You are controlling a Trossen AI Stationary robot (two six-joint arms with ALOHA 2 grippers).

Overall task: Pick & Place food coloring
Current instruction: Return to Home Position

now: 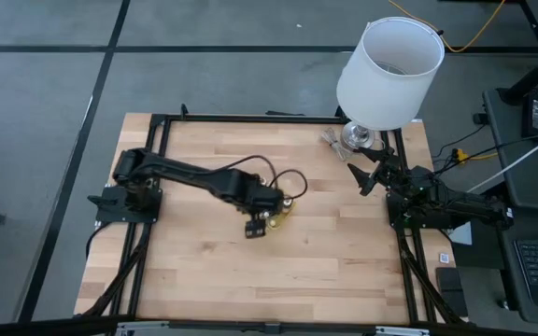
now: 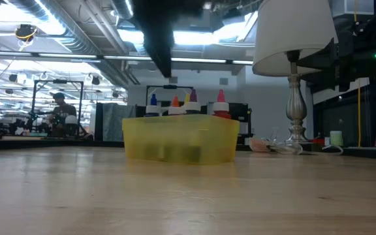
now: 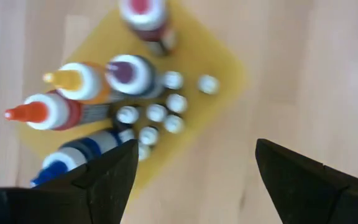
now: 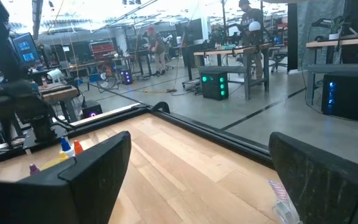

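Fingers, left [image 3: 104, 180]: mine, spread wide apart with nothing between them, hanging above the yellow bin [image 3: 225, 65] and looking straight down into it.
Left arm [image 1: 194, 175]: stretched from the left edge of the tabletop [image 1: 204, 271] toward its middle, so that in the high view my wrist covers most of the bin.
Fingers, right [image 4: 95, 168]: also apart and empty, held over the right edge of the tabletop, well apart from the bin.
Right arm [image 1: 437, 203]: folded at the right edge, just beside the lamp [image 1: 390, 65].
Food coloring bottles [image 3: 129, 74]: all inside the bin, standing upright.
Taller bottles: five that I can see, with red, purple, yellow, orange and blue tips. The red one stands alone at one corner and the other four crowd along one side.
Small bottles [image 3: 157, 112]: a tight cluster with pale round tops in the middle of the bin, touching or nearly touching the taller ones.
Low view: only the tops of the taller bottles show above the bin's rim, and dark shapes show through its wall.
Bin: flat on the tabletop, near the middle.
Lamp: white shade on a silver stem, at the far right corner.
Room: a person [image 2: 61, 108] stands at a bench far behind.
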